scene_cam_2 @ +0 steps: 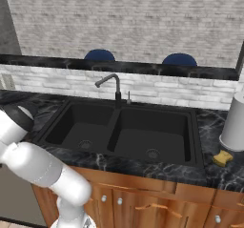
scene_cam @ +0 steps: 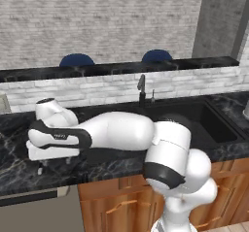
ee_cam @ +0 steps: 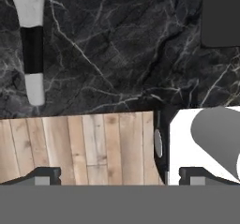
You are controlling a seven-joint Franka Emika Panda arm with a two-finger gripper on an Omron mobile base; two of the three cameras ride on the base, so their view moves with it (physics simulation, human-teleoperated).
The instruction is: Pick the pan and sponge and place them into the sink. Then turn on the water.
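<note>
Sponge (scene_cam_2: 222,158): small yellow block on black marble counter (scene_cam_2: 214,172).

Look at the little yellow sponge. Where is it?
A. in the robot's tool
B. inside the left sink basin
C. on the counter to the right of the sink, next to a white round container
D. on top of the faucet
C: in the right base view the sponge lies on the dark counter past the right rim of the sink, at the foot of the white round container.
</note>
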